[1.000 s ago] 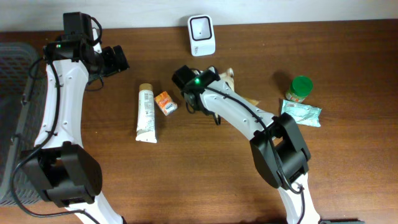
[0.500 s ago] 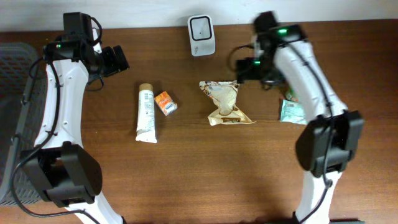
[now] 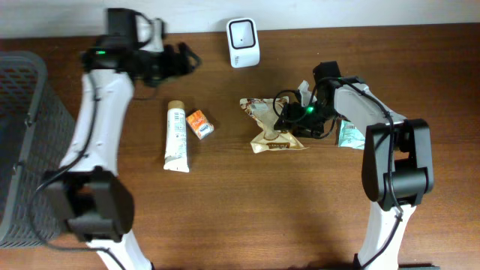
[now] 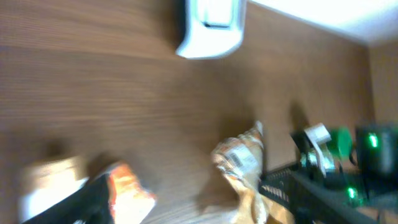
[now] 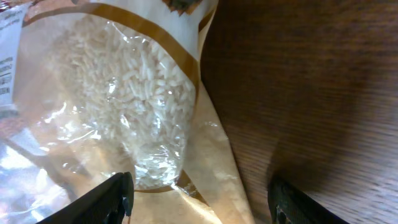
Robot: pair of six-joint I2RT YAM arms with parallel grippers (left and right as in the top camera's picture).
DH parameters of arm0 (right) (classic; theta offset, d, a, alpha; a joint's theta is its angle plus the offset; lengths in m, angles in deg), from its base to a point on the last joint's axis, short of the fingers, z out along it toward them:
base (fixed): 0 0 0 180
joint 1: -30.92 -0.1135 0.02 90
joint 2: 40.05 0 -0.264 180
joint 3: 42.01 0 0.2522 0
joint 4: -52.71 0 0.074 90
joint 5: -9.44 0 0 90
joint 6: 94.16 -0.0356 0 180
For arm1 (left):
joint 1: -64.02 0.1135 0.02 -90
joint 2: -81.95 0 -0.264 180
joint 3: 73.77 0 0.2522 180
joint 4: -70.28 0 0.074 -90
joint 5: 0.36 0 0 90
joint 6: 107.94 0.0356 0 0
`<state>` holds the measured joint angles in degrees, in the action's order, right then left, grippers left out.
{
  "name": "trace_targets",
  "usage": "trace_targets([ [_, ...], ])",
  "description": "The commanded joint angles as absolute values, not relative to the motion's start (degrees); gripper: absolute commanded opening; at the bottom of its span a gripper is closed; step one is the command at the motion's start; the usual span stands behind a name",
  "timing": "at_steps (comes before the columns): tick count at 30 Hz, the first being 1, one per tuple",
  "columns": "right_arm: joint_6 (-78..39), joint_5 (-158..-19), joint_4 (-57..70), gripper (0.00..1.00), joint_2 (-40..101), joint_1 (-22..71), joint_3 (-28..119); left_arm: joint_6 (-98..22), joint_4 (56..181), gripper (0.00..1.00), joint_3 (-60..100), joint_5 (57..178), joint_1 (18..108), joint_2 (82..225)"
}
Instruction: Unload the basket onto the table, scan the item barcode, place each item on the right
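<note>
The item, a clear and tan bag of rice (image 3: 268, 126), lies flat at the table's middle, its grains filling the right wrist view (image 5: 124, 106). My right gripper (image 3: 289, 118) hangs open just above its right side, one dark finger (image 5: 106, 199) over the plastic and the other over bare wood. The white barcode scanner (image 3: 244, 33) stands at the back edge. My left gripper (image 3: 182, 58) is open and empty, in the air left of the scanner. Its blurred view shows the scanner (image 4: 211, 25) and the bag (image 4: 239, 163).
A white tube (image 3: 177, 136) and a small orange box (image 3: 200, 124) lie left of the bag. A teal packet (image 3: 349, 136) sits at the right under my right arm. A dark wire basket (image 3: 19, 150) fills the left edge. A green lid (image 4: 341, 140) shows in the left wrist view.
The right arm left the bag lying flat, swung off right, then came back over its right side with jaws open. The left arm swung right toward the scanner.
</note>
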<state>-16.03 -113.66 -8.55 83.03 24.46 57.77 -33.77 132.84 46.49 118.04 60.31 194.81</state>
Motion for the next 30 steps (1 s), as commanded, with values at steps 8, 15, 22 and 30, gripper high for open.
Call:
trace_targets([
  [8, -16.7, -111.9, -8.8, 0.68, 84.3, 23.8, 55.8, -35.6, 126.1, 0.00, 47.0, 117.7, 42.0, 209.1],
  [15, -16.6, -112.2, -9.0, 0.68, 84.3, 23.8, 55.8, -37.1, 126.8, 0.00, 47.0, 124.1, 42.0, 217.3],
  [22, -11.8, -118.7, -11.4, 0.77, 84.3, 23.9, 55.8, -43.8, 135.2, 0.00, 47.0, 115.7, 44.2, 220.7],
  [30, -10.4, -115.7, -13.3, 0.73, 84.3, 21.9, 55.7, -43.3, 135.4, 0.00, 47.4, 118.0, 45.5, 221.7],
])
